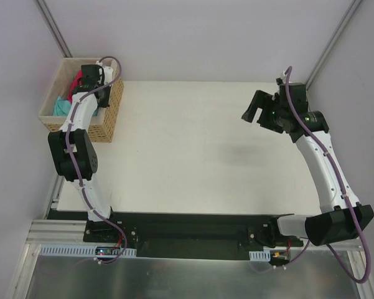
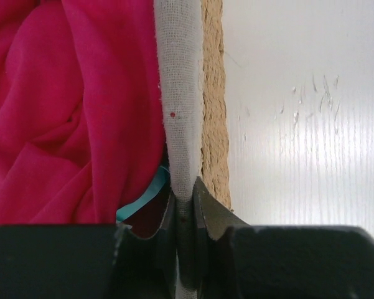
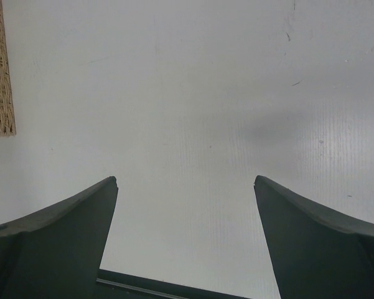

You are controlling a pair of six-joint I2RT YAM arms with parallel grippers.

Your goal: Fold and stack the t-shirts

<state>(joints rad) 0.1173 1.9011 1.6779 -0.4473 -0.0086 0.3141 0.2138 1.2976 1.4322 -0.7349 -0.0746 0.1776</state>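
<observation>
Only the left wrist view showed the left claw (image 2: 185, 202) clenched on the basket lining (image 2: 180, 93), with the pink t-shirt (image 2: 62, 112) bunched inside. The right claw (image 3: 185, 180) hung released above the counter (image 3: 187, 93).

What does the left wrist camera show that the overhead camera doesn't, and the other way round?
Only the left wrist view shows the left gripper shut on the pale lining of the basket, right beside the pink shirt rather than on it. Only the overhead view shows the right gripper, open over the table, and the whole basket standing at the table's far left corner. Both show the pink shirt, a bit of teal shirt, the wicker basket and some table.
</observation>
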